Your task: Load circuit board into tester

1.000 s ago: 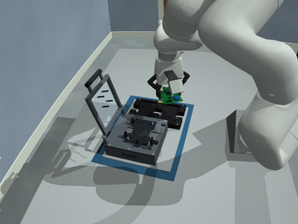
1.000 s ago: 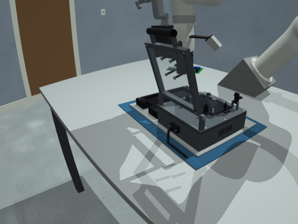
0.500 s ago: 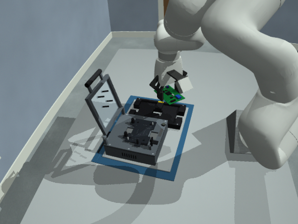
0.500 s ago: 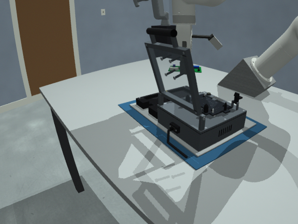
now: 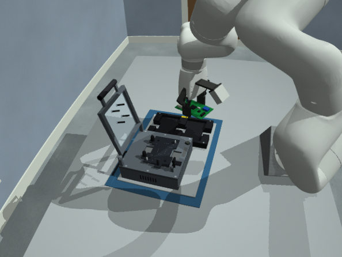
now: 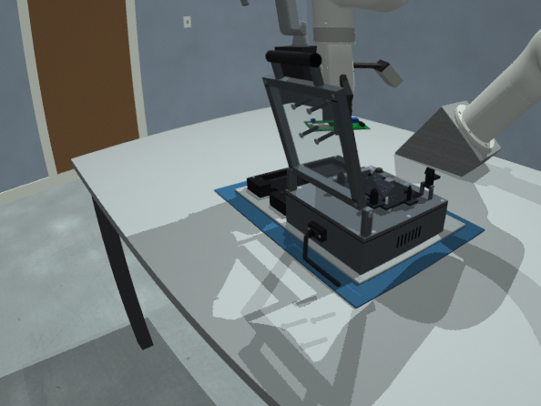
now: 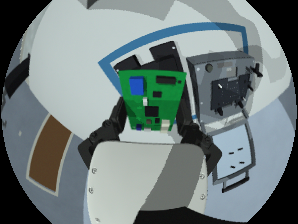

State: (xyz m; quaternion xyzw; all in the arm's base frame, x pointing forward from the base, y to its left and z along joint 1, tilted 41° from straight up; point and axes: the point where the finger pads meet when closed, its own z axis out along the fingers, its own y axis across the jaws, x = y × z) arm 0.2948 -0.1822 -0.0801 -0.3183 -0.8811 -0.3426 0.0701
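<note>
My gripper [image 5: 193,106] [image 7: 151,104] is shut on the green circuit board [image 5: 201,110] [image 6: 339,124] [image 7: 152,96], holding it by its long edges. It holds the board face up and about level in the air above the black tray [image 5: 170,120] [image 6: 260,184] [image 7: 162,52], at the tray's far side. The tester [image 5: 149,173] [image 6: 337,234] [image 7: 198,76] stands in front of the tray with its lid [image 5: 109,132] [image 6: 278,114] [image 7: 234,152] swung up and open. The plate with pins and posts [image 5: 161,148] is bare. The latch hook [image 6: 429,175] stands at the edge opposite the hinge.
Tester and tray stand on a blue-edged mat [image 5: 207,170] [image 6: 410,273]. The lid's handle [image 5: 107,90] [image 6: 293,57] stands high at the left. The arm's grey wedge base [image 5: 266,152] [image 6: 437,146] is to the right. The table edge [image 6: 182,291] runs along the front left.
</note>
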